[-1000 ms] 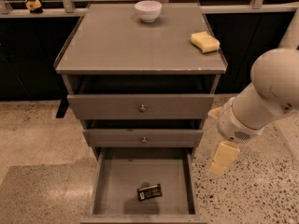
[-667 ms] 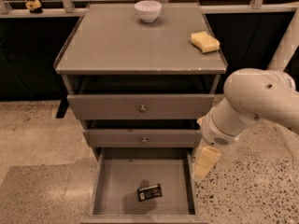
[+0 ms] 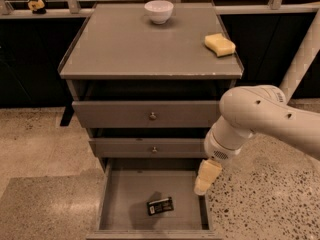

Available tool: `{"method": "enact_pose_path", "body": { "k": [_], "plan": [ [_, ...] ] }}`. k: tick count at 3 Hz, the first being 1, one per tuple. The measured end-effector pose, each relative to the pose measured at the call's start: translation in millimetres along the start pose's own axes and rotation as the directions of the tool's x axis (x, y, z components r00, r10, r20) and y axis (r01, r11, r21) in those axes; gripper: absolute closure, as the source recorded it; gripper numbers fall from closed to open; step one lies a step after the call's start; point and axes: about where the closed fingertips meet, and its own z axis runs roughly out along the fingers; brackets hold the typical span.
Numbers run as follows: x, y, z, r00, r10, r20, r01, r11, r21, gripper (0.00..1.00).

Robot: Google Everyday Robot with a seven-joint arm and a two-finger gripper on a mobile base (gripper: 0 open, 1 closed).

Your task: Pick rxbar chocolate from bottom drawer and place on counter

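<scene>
On the bottom drawer floor: one rxbar chocolate (image 3: pixel 160 205), lying flat, near the middle and a little toward the front edge.
Count of bars: one, black wrapper with pale print facing up.
Long axis: roughly left to right across the drawer, slightly tilted, with the right end a touch nearer the cabinet.
Bottom drawer (image 3: pixel 120 196): one, pulled well out, and the bar is the only thing on its grey floor.
Space around the bar: bare floor on every side; it touches no wall.
Gripper (image 3: pixel 201 188): one, cream-coloured, pointing down over the right wall of the bottom drawer, toward its rear corner, up and to the right of the bar and apart from it.
Gripper state: wide open; it holds nothing that shows.
Arm (image 3: pixel 260 114): one, white and bulky, coming in from the right and crossing in front of the cabinet's right side.
Upper drawers: two, the top drawer (image 3: pixel 110 115) and the middle drawer (image 3: pixel 120 148), each with one round knob and a dark gap above its front.
In the way: the middle drawer's front overhangs the rear of the bottom drawer; nothing covers the bar itself.
Counter (image 3: pixel 145 49): one flat grey top with a chipped front edge.
On the counter: one white bowl (image 3: pixel 158 11) at the back centre and one yellow sponge (image 3: pixel 219 44) near the right edge, well apart from each other.
Floor (image 3: pixel 40 144): speckled, around the cabinet.
</scene>
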Motion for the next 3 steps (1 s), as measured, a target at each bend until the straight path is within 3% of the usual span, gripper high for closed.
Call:
{"method": "enact_pose_path", "body": {
  "k": [1, 2, 3],
  "plan": [
    [0.0, 0.0, 0.0, 1.0, 0.0, 0.0, 0.0, 1.0, 0.0, 0.0],
    [3.8, 7.3, 22.6, 1.0, 0.0, 0.023, 0.0, 0.9998, 0.018, 0.0],
    [17.2, 32.6, 89.8, 0.999, -0.001, 0.042, 0.001, 1.0, 0.004, 0.0]
  ]
}}
